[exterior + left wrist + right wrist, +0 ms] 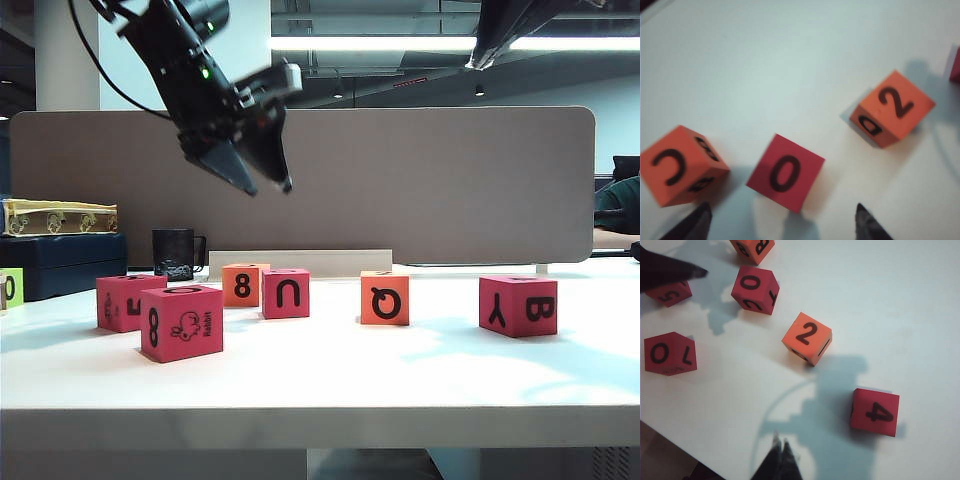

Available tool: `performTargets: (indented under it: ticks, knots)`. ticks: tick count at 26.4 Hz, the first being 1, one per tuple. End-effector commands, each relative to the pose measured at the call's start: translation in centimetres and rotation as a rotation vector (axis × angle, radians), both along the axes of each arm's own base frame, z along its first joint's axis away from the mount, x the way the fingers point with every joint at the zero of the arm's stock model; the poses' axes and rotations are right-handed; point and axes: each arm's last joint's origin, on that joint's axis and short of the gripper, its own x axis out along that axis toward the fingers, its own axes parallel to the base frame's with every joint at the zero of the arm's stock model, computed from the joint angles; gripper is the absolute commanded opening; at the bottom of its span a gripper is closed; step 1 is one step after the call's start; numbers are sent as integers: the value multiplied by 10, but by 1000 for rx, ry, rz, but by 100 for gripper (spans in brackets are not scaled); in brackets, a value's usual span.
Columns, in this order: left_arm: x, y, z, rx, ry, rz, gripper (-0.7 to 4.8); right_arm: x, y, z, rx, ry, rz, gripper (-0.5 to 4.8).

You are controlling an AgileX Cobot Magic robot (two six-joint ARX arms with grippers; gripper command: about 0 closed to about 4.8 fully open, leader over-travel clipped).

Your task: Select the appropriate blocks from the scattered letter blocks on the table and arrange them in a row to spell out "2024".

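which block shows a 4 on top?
The pink block nearest the shut right gripper, far right in the exterior view. The others' tops show 2, 0 or other marks.

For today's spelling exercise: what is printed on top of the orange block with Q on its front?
The orange block shows a black 2 on its top face in the right wrist view. Its underside rests on the white table, so any mark there is hidden.

Low frontal exterior; wrist views overhead, sharing orange block (895, 107).

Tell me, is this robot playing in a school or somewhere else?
Probably an office or lab: a grey desk divider behind the white table, ceiling strip lights, and a black mug.
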Motion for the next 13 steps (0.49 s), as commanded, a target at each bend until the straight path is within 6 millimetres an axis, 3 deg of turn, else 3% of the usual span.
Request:
performTargets:
  ticks: [1, 5, 11, 13]
  knots:
    - [5, -5, -16, 52, 11, -73, 374, -2, 0, 2, -4, -1, 4, -2]
    - [12, -9, -34, 101, 6, -136, 375, -5, 2, 0, -13, 23, 17, -2]
    - [19, -12, -46, 138, -38, -201, 378, -12, 17, 0, -15, 24, 73, -2]
    - [22, -13, -52, 137, -44, -220, 436, -14, 20, 0, -16, 27, 86, -2]
